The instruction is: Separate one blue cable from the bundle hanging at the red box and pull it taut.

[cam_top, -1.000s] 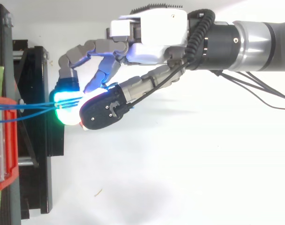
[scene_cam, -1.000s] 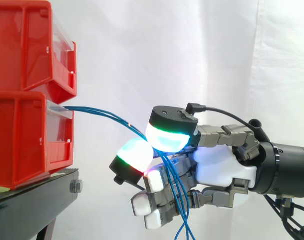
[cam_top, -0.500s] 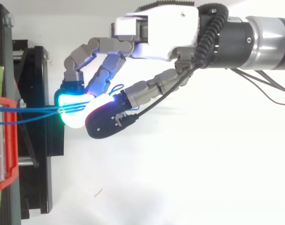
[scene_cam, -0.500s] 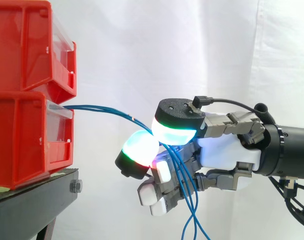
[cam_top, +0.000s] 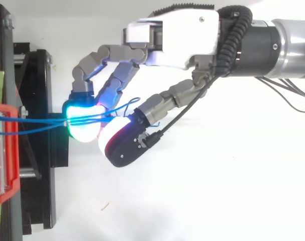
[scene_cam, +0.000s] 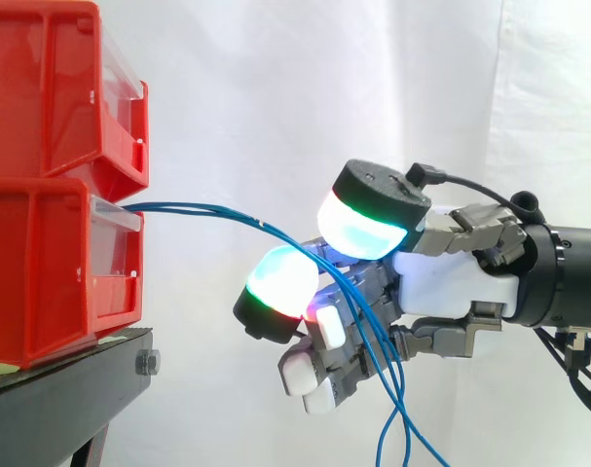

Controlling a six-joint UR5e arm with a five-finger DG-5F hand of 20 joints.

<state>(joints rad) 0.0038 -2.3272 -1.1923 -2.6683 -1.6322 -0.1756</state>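
White curtain fills the background. Two stacked red bins sit at the left edge of the side view on a black stand, lower left. The arm enters from the right

The hand is mid-frame, right of centre, with its fingers curled. Two glowing pads are closed in on the blue cables, and several strands run between them, not just one. The lower fingers are curled under, with the strands draped across them

The cables leave the front lip of the lower bin, arc rightward through the gap to the hand, then hang down to the bottom edge right of centre. They are bowed, not taut. In the top view they run as near-parallel lines from the bin at far left to the pads

Risks, judged from here:
- Strands not separated, so a pull would likely drag the whole bundle instead of one cable
- Pads are rounded and the cable is thin, so a loose pinch could let it slip out mid-pull
- Hanging tails cross the curled lower fingers and could snag or loop there
- Pulling hard with several strands caught could shift the lower bin on the stand or yank the ends out
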